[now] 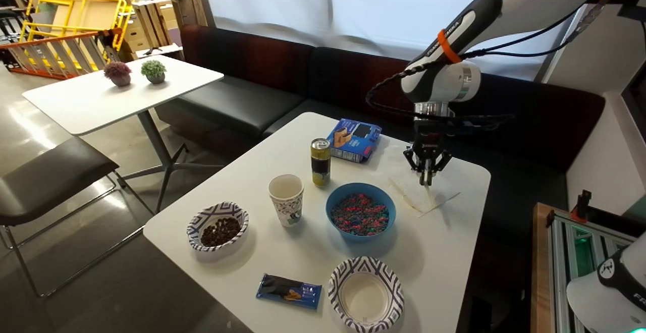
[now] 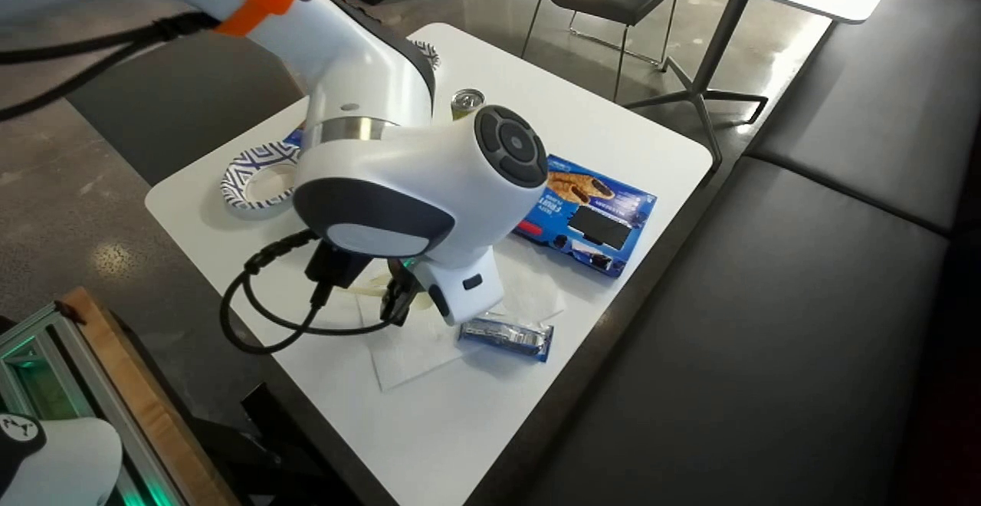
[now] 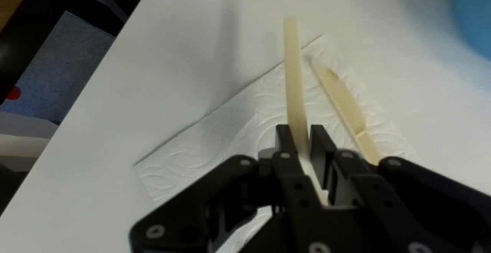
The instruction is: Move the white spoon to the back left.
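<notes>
Pinching white spoon [image 3: 293,73]: gripper [image 3: 301,135], jaws nearly together, slim handle caught between. Spoon shows over napkin [image 3: 230,130], handle pointing to 12 o'clock in wrist view; scoop end hidden behind gripper. Can't tell if it touches table [image 3: 165,76]. Another pale utensil [image 3: 346,103] lies on napkin, 2 o'clock of grip; blue bowl [image 3: 473,19] same way, well apart. Spoon looks light, thin, smooth; likely slippery, slightly springy, snappable if pressed down. Narrow bite could let it swivel. Best hold, I'd judge: mid-handle, flat sides, modest squeeze.

Bare table [image 3: 115,130] beside napkin [image 3: 249,130] — blue bowl [image 1: 366,237], box [image 1: 355,141] obstructing
</notes>
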Controlling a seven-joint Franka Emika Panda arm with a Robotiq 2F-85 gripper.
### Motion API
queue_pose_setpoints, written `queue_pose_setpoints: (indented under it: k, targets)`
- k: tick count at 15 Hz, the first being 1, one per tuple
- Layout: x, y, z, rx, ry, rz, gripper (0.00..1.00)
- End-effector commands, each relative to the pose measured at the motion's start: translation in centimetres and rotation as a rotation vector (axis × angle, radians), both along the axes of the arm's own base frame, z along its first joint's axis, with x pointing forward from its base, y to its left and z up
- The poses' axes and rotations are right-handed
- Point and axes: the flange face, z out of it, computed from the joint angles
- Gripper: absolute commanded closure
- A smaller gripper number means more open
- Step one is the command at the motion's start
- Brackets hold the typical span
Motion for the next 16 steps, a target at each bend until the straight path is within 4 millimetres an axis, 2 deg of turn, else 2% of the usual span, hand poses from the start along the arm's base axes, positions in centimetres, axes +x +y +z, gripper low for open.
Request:
queue_pose_setpoints:
  k: [1,4,8,12,14,16]
  targets:
    - [-1.3,3.7,5.4,0.046,-0.046,-0.044,0.96]
    - [0.0,7.9,9.3,0.099,-0.068,-0.073,0.96]
    - [3.9,15.2,12.6,0.094,-0.090,-0.112,0.96]
    - [8.1,22.6,13.2,0.083,-0.097,-0.145,0.96]
    - [10.2,25.2,12.8,0.076,-0.090,-0.180,0.96]
    - [11.9,26.8,12.3,0.075,-0.094,-0.217,0.96]
